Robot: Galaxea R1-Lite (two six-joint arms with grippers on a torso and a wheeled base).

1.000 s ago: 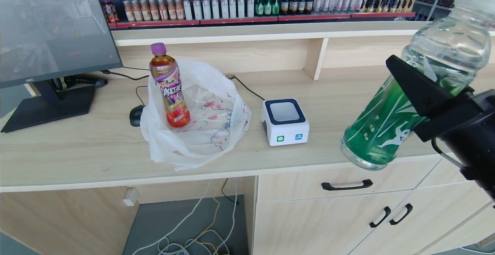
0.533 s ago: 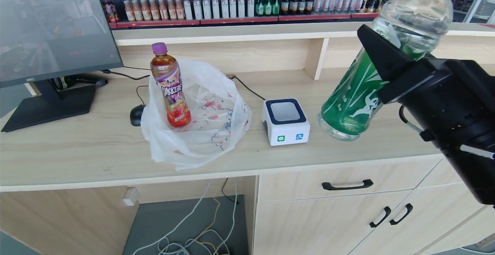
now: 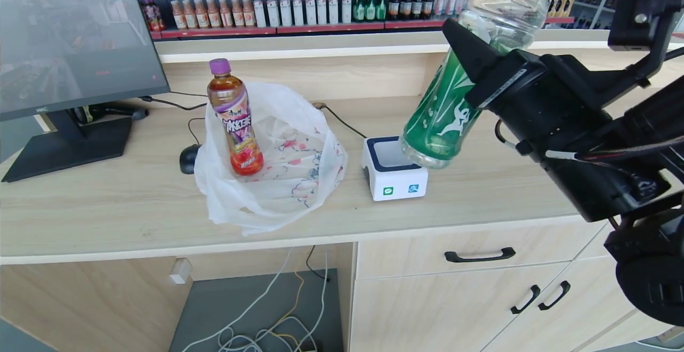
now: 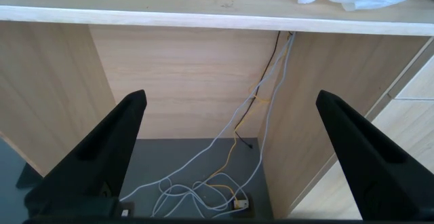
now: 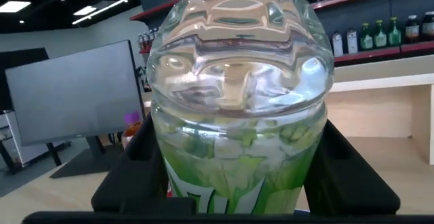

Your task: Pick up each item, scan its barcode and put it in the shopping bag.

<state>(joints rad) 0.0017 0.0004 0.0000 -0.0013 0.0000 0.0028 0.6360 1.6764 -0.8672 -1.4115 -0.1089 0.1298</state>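
Right hand (image 3: 473, 47) is clamped on the green-labelled water bottle (image 3: 446, 111), which hangs tilted right of centre in the head view, its base overlapping the upper right corner of the barcode scanner (image 3: 395, 178). Watch that base: it looks very close to the scanner, so a small dip could knock the box along the desk (image 3: 107, 202). The label's code may also face away from the window and miss the read. Further left, the purple-capped tea bottle (image 3: 235, 122) stands upright in the shopping bag (image 3: 299, 181); a careless drop there could topple it. Left hand (image 4: 230, 98) sits low under the desk edge, fingers wide, holding nothing. Against a second ago, the bottle has swung from the right of the frame up and left to the scanner; bag, tea bottle and scanner haven't budged.
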